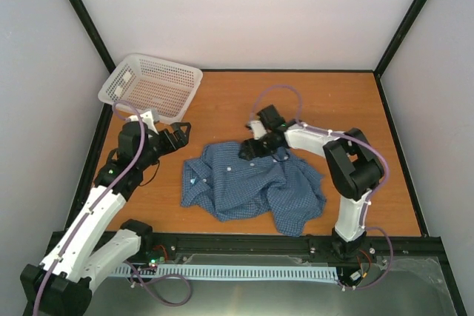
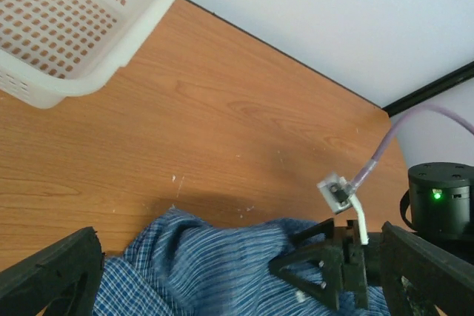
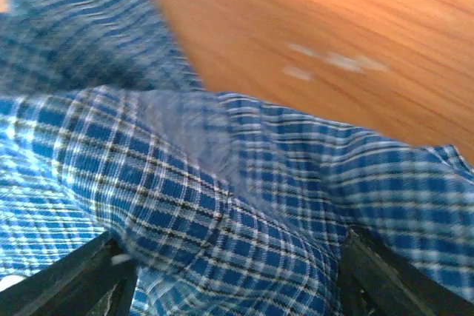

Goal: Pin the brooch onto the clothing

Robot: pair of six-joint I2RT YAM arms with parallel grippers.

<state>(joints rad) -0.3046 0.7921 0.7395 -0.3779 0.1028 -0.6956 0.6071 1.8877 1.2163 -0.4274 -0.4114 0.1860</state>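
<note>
Bases of both arms bolted to a black metal rail [image 1: 244, 243] at the near edge of an orange-brown wooden bench [image 1: 355, 116], with a white slotted cable tray [image 1: 244, 272] just in front of the rail. Beyond the rail, at mid-bench, lies the large blue fine-checked collared shirt [image 1: 248, 186], crumpled into loose folds, with a few white buttons showing on its left part. The brooch cannot be made out in any view. Left end effector [image 1: 183, 136] hangs over bare wood just to the left of the shirt's far left corner, apart from the cloth; the left wrist view shows its black fingers [image 2: 52, 275] spread wide with nothing between them and the shirt's edge low in the frame. Right end effector [image 1: 250, 150] is down on the far edge of the shirt; in the right wrist view, which is blurred, its black fingers [image 3: 81, 283] stand apart on either side of a raised fold of checked cloth. Whether they press that fold cannot be told. Farther back, at the far left corner of the bench, a white perforated plastic basket [image 1: 190, 95] stands well apart from the shirt.
</note>
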